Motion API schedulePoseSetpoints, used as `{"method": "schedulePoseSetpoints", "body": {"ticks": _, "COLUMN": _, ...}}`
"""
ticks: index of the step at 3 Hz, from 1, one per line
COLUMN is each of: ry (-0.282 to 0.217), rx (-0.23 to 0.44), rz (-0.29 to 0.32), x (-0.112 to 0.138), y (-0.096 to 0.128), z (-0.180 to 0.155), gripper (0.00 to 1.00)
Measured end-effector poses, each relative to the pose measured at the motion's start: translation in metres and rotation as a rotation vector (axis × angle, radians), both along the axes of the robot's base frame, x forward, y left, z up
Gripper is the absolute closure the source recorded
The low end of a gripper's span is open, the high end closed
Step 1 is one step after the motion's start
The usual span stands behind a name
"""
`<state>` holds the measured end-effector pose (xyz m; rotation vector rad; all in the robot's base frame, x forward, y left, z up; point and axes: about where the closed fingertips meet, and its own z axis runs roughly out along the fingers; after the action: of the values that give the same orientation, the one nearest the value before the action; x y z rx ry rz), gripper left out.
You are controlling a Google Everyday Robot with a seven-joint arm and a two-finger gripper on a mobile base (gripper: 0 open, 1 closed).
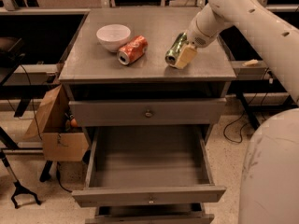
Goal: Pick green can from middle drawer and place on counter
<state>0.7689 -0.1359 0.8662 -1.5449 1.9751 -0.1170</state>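
Your fingers (pixel 187 57) are opening at the green can (pixel 174 49), one tan pad showing on its right flank. That puts the gripper (pixel 180 54) low over the right half of the counter (pixel 154 17) surface. The can lies tilted, long axis running far-right to near-left, lower end close to the surface; touching or not, I can't tell. Middle drawer (pixel 149 196) hangs open below. The orange-red can (pixel 132 49) lies apart on the left, so there looks to be room to release.
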Motion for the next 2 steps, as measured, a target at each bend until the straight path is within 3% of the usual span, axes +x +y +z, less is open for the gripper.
{"method": "schedulePoseSetpoints", "body": {"ticks": 1, "ry": 0.01, "rx": 0.03, "rz": 0.055, "x": -0.0007, "y": 0.0019, "z": 0.0035, "gripper": 0.04}}
{"method": "schedulePoseSetpoints", "body": {"ticks": 2, "ry": 0.026, "rx": 0.042, "rz": 0.097, "x": -0.0046, "y": 0.0008, "z": 0.008, "gripper": 0.0}}
